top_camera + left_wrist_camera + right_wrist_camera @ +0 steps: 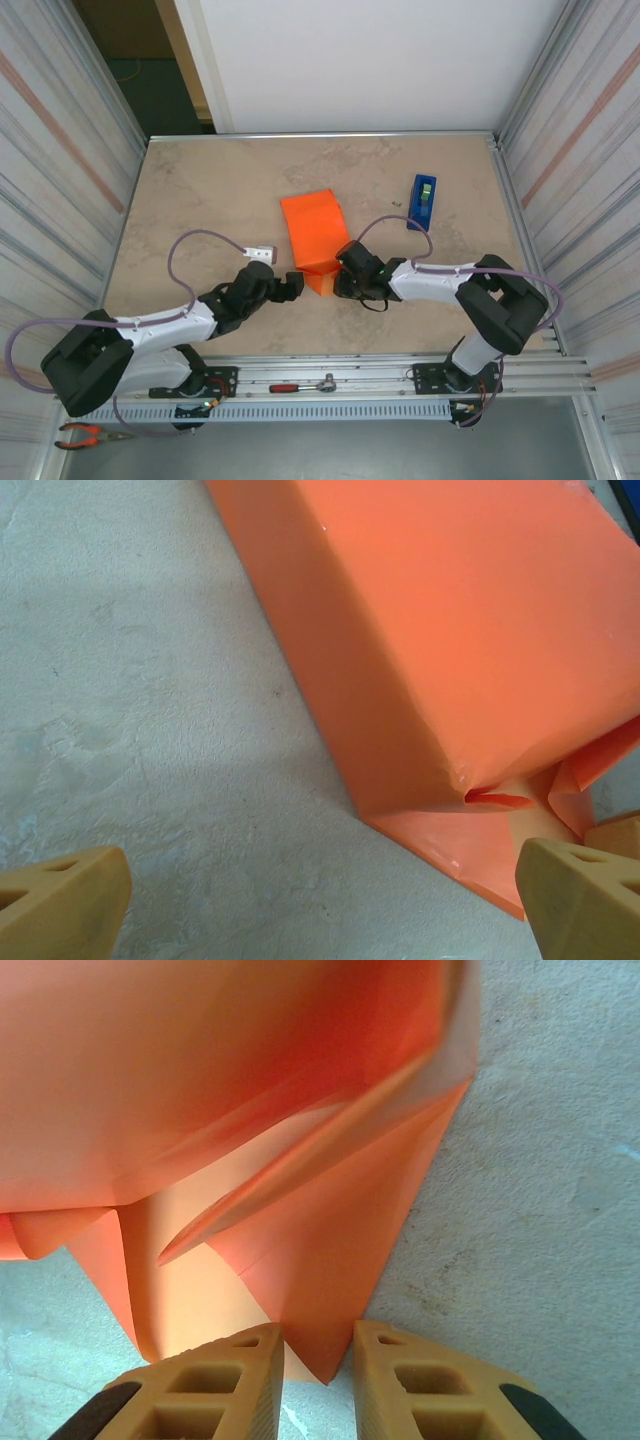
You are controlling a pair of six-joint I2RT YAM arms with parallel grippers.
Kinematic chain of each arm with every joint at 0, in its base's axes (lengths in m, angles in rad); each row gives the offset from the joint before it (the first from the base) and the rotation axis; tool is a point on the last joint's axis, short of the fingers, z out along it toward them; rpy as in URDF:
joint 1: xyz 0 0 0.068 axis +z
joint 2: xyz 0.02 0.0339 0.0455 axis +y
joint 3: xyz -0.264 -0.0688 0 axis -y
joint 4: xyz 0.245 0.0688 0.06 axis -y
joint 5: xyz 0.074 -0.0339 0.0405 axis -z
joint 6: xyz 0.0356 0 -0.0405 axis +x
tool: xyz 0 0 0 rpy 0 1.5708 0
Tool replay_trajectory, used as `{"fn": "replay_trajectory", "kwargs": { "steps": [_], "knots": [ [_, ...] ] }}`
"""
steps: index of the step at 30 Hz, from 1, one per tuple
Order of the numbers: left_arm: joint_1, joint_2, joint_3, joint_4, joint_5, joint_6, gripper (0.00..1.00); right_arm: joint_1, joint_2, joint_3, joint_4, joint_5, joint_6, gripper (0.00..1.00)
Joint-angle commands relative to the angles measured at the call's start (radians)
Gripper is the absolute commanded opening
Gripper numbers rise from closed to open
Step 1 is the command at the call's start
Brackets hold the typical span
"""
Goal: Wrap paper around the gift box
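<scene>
Here the paper (pixel 312 232), bright orange, lies folded around a box-shaped form on the counter (pixel 200 190); the gift box is hidden under it. The wrapped block's far end points away from the arm bases, and at its near end loose flaps spread flat on the counter. In the left wrist view the paper (pixel 450 630) is drawn smooth over the top and side, with a small crumpled fold at the near corner. The left end effector (pixel 288 286) sits just beside the paper's near-left corner with its jaws spread wide, holding nothing; its fingers (pixel 70 900) stand well apart over bare counter. The right end effector (pixel 342 276) is at the paper's near-right side. In its wrist view the right end effector (pixel 318 1370) has its jaws narrowly parted, and the pointed tip of a paper (pixel 250 1090) flap lies in the gap, not visibly pinched. A blue tape dispenser (pixel 422 200) stands to the right of the paper, well apart from it.
</scene>
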Motion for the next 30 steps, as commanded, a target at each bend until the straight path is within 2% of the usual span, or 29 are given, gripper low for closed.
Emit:
{"fn": "replay_trajectory", "kwargs": {
  "steps": [1, 12, 22, 30],
  "knots": [
    [-0.009, 0.004, 0.024, -0.007, 0.002, -0.004, 0.99, 0.016, 0.041, 0.025, -0.001, 0.020, 0.023, 0.22],
    [-0.009, -0.008, 0.032, -0.038, 0.003, 0.011, 0.99, 0.018, 0.039, 0.039, -0.029, 0.036, 0.029, 0.01],
    [-0.009, -0.030, 0.019, -0.060, 0.003, 0.013, 0.99, 0.008, -0.022, 0.038, -0.044, 0.043, 0.034, 0.00],
    [-0.008, -0.043, 0.001, -0.060, 0.060, 0.028, 0.99, -0.008, -0.060, 0.035, -0.041, 0.029, 0.031, 0.00]
  ]
}}
